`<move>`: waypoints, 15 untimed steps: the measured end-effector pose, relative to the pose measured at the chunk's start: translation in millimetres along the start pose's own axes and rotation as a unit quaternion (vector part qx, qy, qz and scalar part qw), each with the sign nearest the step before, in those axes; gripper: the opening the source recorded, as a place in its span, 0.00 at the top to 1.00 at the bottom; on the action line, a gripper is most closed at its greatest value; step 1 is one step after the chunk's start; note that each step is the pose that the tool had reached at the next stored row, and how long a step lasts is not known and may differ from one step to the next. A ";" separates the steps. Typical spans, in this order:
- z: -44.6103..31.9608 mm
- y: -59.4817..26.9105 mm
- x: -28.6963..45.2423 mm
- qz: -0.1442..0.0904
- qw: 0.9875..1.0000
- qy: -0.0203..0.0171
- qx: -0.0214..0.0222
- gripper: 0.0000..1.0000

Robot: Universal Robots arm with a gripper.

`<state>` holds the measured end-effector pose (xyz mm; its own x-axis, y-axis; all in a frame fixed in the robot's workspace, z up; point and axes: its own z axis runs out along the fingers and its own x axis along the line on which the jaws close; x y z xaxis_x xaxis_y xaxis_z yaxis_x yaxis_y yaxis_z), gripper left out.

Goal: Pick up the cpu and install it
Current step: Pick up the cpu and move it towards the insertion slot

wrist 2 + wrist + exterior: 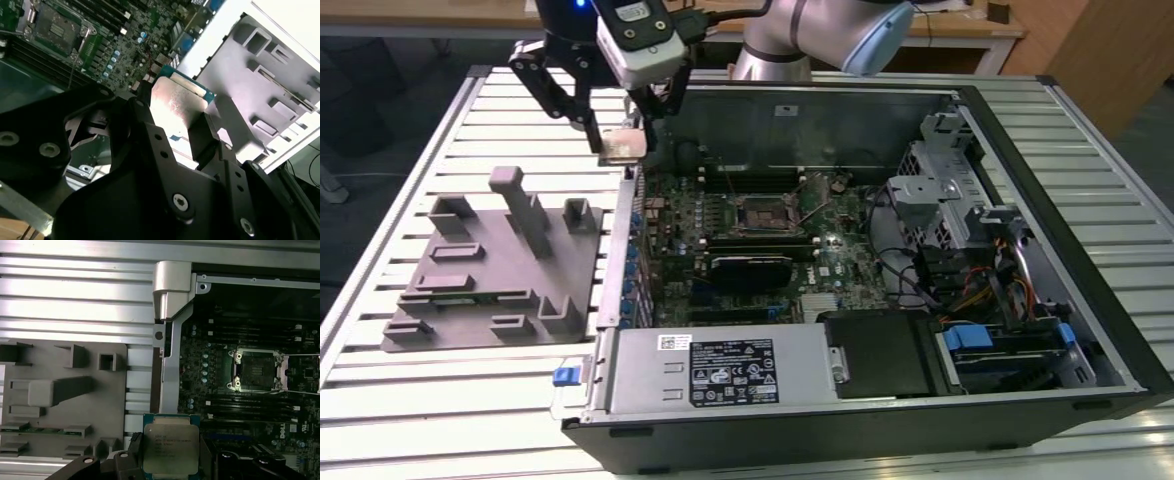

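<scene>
End effector point(172, 117) pinching cpu point(169, 450) edgewise, upper left of exterior view; best kept level and squared to the socket point(765, 212) mid-frame.

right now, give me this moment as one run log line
tool: shut on cpu | cpu: in air by case wall, between tray and socket | socket: empty | install: not done

We find a work table point(400, 400) topped with parallel silver metal slats, evenly lit, with bright reflections along the slats. Behind it stands a wooden desk point(947, 28) on a pale frame. At the exterior view's right we note a brown wooden panel point(1107, 50). The floor point(400, 60) is dark.
</scene>
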<state>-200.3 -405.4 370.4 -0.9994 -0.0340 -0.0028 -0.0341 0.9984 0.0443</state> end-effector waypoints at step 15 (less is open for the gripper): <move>0.1 -0.6 -18.5 0.000 1.000 0.000 0.000 0.46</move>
<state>-181.8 -405.4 370.3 -0.9994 -0.0340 -0.0029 -0.0341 0.9984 0.0444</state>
